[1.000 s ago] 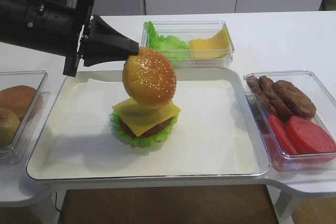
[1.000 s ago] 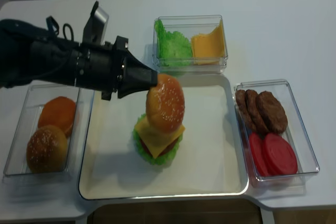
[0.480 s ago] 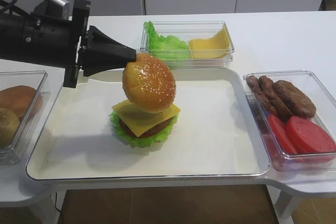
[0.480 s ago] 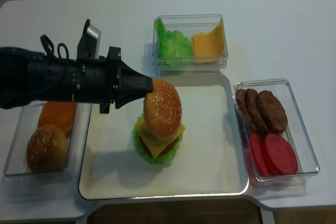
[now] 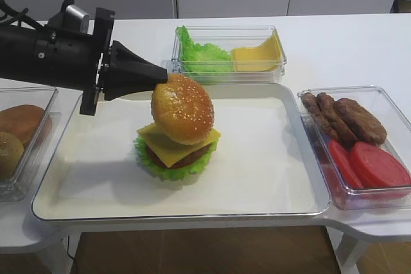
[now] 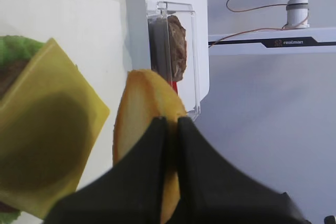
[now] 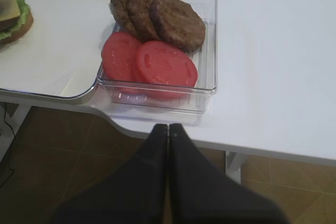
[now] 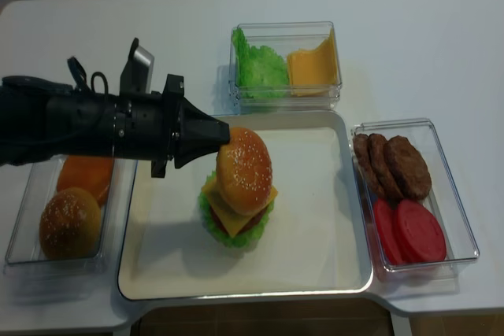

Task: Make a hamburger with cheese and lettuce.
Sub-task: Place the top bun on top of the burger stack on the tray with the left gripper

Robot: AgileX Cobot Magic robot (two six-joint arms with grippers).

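The hamburger stack sits on the white tray: a bun at the bottom, frilly lettuce, a brown patty, and the yellow cheese on top. My left gripper is shut on the rim of a sesame-seed bun. The bun hangs tilted, low over the cheese; whether they touch I cannot tell. The left wrist view shows the bun edge-on beside the cheese, held in the gripper. My right gripper is shut and empty off the table's front edge.
The tray fills the middle. Behind it a clear box holds loose lettuce and cheese slices. A box on the right holds patties and tomato slices. A box on the left holds spare buns.
The left gripper has carried the bun down toward the cheese and drawn back a little to the left. The right gripper has not moved.
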